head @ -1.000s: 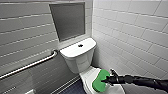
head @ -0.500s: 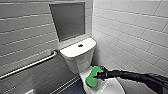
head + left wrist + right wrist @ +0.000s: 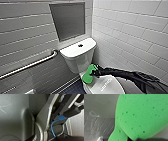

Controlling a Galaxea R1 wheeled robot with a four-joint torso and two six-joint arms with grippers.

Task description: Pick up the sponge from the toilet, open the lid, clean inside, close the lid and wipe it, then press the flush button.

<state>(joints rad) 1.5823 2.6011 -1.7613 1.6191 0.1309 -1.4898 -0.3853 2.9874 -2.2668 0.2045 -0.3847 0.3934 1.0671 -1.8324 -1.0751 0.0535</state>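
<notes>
Holding the sponge [image 3: 87, 75] in my right gripper [image 3: 93, 72], fingers clamped on it; sponge sits at rear left edge of the closed lid [image 3: 108, 86], just below the toilet [image 3: 78, 57] tank; contact with lid unclear; grab bar [image 3: 30, 65] on left wall

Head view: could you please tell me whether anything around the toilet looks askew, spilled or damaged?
Nothing stands out. The toilet looks intact, its lid lies shut, the tank cover sits square, and the grab bar looks straight. The sponge is in the right gripper at the lid's rear.
</notes>
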